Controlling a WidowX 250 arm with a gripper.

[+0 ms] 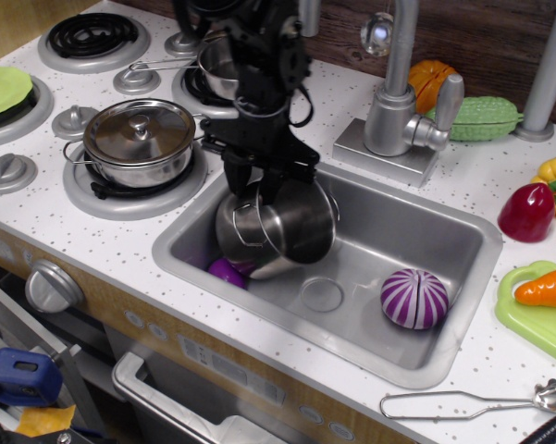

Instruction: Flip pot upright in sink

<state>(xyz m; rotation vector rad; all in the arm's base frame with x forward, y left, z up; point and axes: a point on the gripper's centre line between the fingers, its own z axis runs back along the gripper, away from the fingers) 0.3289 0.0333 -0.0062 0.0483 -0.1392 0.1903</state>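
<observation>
My gripper [255, 181] is at the rim of the pot [276, 231], which is tilted in the sink [416, 361]; whether it is clamped is unclear; I judge the steel light, rigid, slippery.

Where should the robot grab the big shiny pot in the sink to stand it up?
Best by the top edge of the pot, coming from above. It sits tilted in the sink, propped on a purple thing, and that edge is the highest, most open part. The gripper is already down there; whether it is clamped is unclear.

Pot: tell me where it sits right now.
The pot is in the left part of the sink, tilted, under the gripper, beside a purple ball.
</observation>
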